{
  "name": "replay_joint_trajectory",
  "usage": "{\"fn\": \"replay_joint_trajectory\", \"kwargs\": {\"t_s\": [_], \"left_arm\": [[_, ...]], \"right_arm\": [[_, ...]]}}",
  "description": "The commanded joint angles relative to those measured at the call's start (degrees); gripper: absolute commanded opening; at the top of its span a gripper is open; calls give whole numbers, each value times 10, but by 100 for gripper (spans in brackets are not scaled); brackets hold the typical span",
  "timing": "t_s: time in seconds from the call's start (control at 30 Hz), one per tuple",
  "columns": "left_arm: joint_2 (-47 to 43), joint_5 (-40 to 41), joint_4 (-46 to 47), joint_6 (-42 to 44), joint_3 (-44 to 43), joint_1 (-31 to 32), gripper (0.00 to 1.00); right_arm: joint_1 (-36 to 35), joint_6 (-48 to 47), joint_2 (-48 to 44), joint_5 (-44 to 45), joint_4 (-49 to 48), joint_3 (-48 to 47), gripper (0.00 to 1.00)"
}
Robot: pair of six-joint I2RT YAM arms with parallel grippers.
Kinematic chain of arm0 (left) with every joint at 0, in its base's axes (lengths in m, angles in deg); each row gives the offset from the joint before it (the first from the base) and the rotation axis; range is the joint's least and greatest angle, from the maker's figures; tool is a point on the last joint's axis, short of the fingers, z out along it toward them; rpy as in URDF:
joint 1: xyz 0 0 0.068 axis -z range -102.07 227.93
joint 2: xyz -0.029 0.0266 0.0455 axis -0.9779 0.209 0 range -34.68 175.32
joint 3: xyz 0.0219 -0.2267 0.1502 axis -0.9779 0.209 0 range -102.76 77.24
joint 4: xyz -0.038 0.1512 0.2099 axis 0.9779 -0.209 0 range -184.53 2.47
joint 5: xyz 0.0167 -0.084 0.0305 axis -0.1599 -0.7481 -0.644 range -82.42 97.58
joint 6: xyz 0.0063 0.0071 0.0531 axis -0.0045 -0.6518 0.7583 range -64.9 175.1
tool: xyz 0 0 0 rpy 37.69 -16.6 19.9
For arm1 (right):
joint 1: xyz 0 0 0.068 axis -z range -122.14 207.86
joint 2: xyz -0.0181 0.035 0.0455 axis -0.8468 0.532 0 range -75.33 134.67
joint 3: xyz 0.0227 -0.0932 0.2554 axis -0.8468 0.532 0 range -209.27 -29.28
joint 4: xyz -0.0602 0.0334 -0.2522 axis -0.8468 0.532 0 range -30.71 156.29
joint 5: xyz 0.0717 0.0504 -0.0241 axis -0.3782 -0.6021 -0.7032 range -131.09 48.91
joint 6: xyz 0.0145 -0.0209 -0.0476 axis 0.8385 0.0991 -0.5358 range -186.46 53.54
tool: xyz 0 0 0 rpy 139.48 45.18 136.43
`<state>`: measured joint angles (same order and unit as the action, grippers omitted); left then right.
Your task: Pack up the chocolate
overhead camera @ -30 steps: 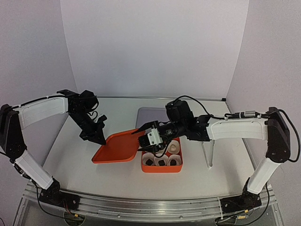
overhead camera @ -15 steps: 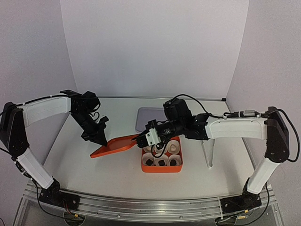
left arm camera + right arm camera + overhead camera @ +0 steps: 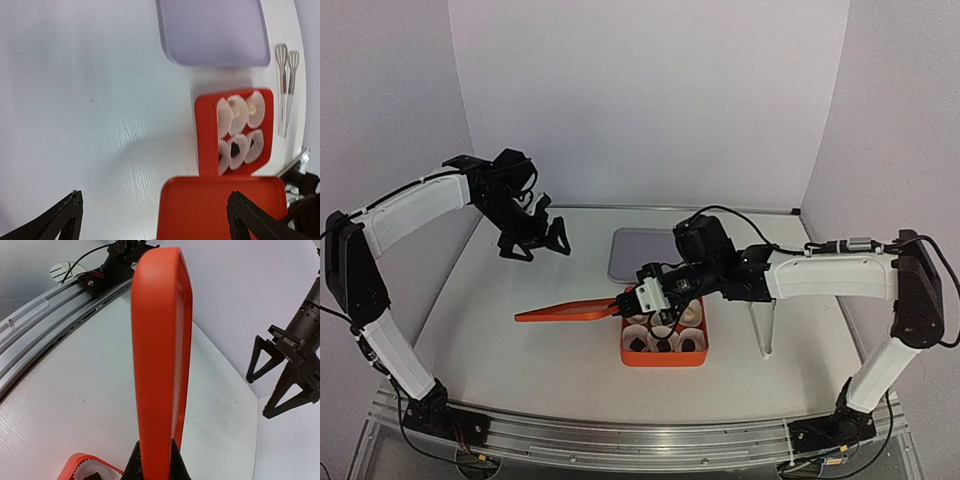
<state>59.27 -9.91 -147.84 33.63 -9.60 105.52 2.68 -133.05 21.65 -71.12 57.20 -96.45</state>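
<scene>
The chocolate sits in white paper cups inside an orange box (image 3: 664, 359): dark lumps (image 3: 662, 345) in the near row, cream ones (image 3: 691, 314) behind. In the left wrist view the box (image 3: 201, 131) shows dark lumps (image 3: 234, 149) and cream lumps (image 3: 235, 106). My right gripper (image 3: 632, 302) is shut on one edge of the orange lid (image 3: 568, 313), which juts left, edge-on, above the table. The right wrist view shows that lid (image 3: 161, 340) clamped between the fingers (image 3: 156, 462). My left gripper (image 3: 536, 237) hangs open, high and back-left of the lid (image 3: 215, 210), holding nothing.
A flat lilac tray (image 3: 638, 255) lies behind the box. Metal tongs (image 3: 761, 325) lie right of the box, also in the left wrist view as tongs (image 3: 285, 85). The left gripper (image 3: 286, 372) shows at the right of the right wrist view.
The right gripper shut on the lid. The left gripper let go of it, opened wide and rose straight back. The lid turned from tilted-flat to edge-on.
</scene>
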Motion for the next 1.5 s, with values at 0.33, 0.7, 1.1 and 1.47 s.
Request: {"fn": "replay_joint_trajectory", "kwargs": {"t_s": [0.33, 0.7, 1.1, 1.47], "left_arm": [[-156, 254, 314, -67, 26, -3, 100], [-92, -29, 423, -43, 118, -3, 100], [-10, -151, 459, -59, 159, 6, 100], [38, -156, 451, -72, 180, 34, 100]], "right_arm": [[103, 821, -101, 164, 3, -17, 0], [281, 1278, -100, -42, -91, 81, 0], [281, 1381, -95, -116, -322, 208, 0], [259, 1373, -21, -160, -349, 198, 0]]}}
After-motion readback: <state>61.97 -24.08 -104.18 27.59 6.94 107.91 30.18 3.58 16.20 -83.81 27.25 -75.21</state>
